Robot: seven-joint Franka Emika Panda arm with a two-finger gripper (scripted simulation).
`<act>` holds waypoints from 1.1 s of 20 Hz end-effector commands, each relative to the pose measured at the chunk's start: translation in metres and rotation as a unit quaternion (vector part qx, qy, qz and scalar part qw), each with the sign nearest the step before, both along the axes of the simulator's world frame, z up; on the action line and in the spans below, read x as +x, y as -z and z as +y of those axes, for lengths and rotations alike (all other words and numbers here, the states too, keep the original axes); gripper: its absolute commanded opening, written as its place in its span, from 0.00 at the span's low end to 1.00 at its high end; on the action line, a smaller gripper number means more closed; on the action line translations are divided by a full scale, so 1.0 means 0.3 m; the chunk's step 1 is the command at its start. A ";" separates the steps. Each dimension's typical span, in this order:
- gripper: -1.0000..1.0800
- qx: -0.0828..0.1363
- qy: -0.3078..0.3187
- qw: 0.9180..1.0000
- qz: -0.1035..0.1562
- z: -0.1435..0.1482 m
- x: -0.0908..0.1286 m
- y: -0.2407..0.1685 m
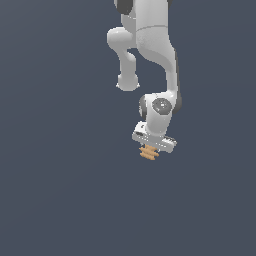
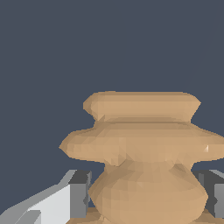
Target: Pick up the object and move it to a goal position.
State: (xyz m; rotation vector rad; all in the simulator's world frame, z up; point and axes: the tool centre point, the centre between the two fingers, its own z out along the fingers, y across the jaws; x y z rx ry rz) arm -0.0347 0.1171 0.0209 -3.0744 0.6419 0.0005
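Arm reaching down from top centre of the exterior view, wrist bent; claw (image 1: 148, 148) pointing downward, apparently clamped on the orange ridged object (image 1: 148, 153) between its fingers (image 2: 79, 194).

The arm (image 1: 150, 45) is glossy white, built of rounded, tube-like links that swell into bulbous joints. Dark grey bands mark the seams between links, and a dark strip runs along one side of the link above the wrist. The wrist joint (image 1: 161, 106) carries a round grey cap with a small lighter centre. Beneath it sits the gripper (image 1: 149, 148), a flat, boxy white body with pale grey edges. In the wrist view its fingers (image 2: 78, 194) show as light grey blocks with dark grey inner pads.
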 end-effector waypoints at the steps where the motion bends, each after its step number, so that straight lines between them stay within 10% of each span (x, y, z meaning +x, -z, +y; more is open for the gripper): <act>1: 0.00 0.000 0.001 1.000 0.000 -0.047 0.022 -0.008; 22: 0.00 0.000 0.001 1.000 0.000 -0.587 0.310 -0.093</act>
